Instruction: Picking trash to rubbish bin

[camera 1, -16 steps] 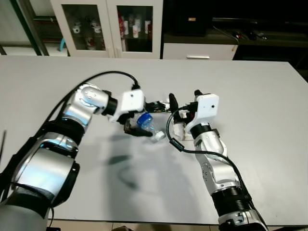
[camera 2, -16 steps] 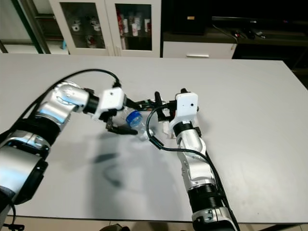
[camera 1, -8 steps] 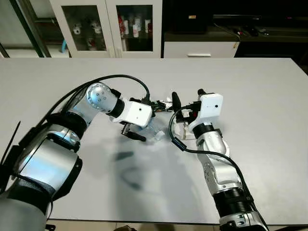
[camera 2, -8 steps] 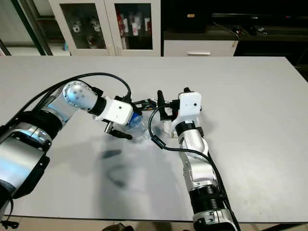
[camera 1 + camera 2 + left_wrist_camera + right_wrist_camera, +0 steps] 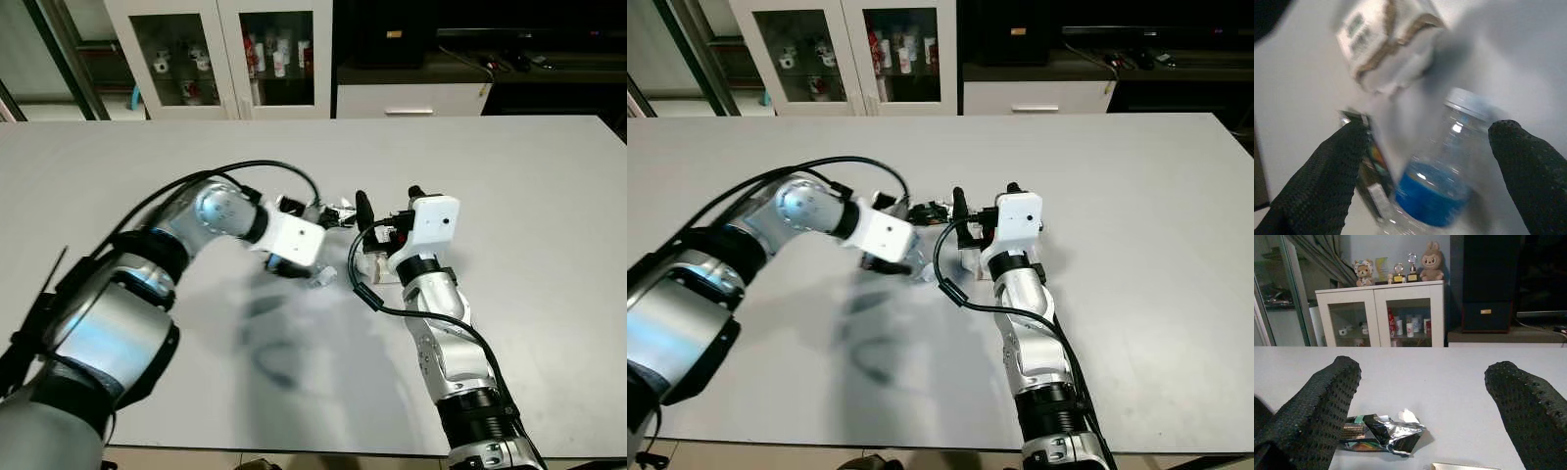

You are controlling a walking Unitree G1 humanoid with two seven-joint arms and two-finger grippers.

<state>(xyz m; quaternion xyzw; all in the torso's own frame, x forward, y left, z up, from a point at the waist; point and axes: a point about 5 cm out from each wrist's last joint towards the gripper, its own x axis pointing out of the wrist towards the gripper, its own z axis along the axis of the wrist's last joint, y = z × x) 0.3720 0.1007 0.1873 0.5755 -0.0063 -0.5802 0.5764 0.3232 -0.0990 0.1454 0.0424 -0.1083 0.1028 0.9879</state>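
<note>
I'm looking at blurred print on the crumpled white-and-tan paper carton [image 5: 1388, 46], but I'm reading nothing legible anywhere.

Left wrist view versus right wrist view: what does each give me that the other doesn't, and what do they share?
Left wrist view alone: a clear plastic bottle with a blue label and a pale cap, lying between the open black fingers of the left gripper, and a crumpled white and brown carton beyond it, blurred.

Right wrist view alone: the open right gripper, and a white glass-door cabinet with plush toys and trophies on top.

Both: the grey table and the crumpled foil wrapper, which in the left wrist view is a dark edge beside the bottle.
</note>
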